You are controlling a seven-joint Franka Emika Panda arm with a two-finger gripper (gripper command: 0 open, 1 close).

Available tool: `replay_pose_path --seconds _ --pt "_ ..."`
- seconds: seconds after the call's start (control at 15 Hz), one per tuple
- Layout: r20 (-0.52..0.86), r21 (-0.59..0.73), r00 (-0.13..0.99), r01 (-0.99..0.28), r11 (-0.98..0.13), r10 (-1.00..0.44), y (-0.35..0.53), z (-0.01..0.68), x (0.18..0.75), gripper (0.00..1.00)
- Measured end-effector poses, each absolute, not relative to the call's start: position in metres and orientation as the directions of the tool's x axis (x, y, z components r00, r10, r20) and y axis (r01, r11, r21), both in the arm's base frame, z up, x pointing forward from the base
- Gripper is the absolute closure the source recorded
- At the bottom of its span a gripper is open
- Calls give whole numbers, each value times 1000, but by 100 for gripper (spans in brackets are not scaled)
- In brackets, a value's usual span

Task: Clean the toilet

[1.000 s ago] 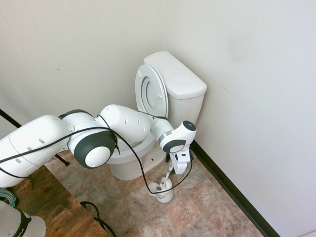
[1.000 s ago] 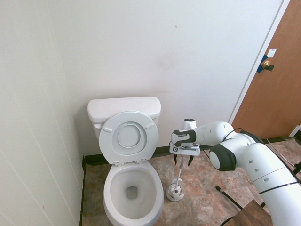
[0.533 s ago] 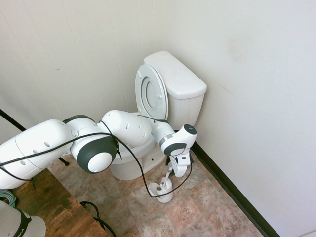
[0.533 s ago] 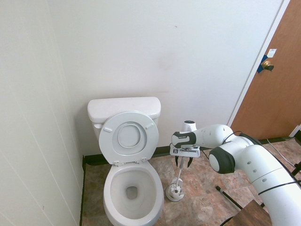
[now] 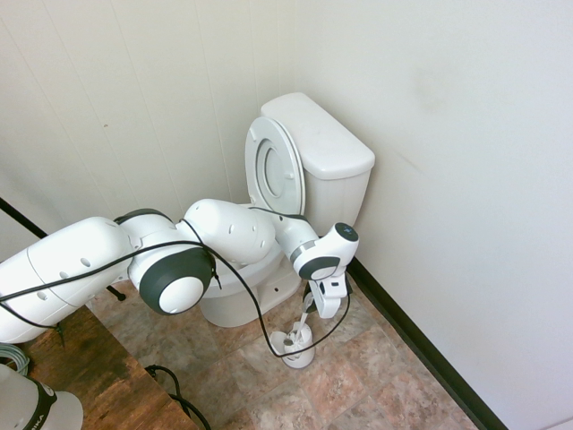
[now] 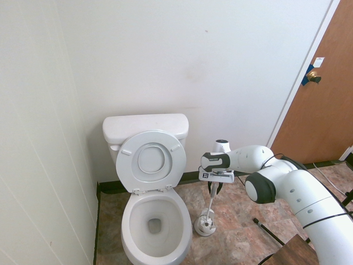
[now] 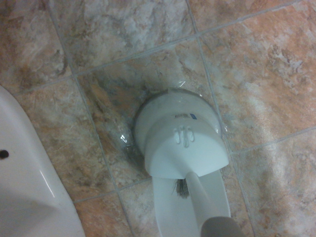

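One toilet (image 6: pixel 151 210), glossy white ceramic w/ oval bowl, round seat + lid tipped up against a boxy tank, sits in the corner of the tiled floor (image 6: pixel 242 232), back to the rear wall and close to the panelled side wall. Just beside its base: one small white plastic brush holder (image 6: pixel 206 225), rounded, w/ one thin brush handle (image 6: pixel 212 200) rising from it. One gripper (image 6: pixel 215 189) points down, fingers clenched around the handle's top; floor tiles are mottled brown-grey stone look.
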State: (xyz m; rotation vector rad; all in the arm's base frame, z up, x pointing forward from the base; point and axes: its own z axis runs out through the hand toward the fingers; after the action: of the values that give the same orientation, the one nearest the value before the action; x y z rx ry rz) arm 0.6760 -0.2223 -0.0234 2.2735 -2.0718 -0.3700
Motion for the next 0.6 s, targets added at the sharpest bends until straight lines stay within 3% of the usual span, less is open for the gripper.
replay_pose_path --seconds 0.6 --pt "-161 170 159 -968 -186 -974 -209 -7 672 100"
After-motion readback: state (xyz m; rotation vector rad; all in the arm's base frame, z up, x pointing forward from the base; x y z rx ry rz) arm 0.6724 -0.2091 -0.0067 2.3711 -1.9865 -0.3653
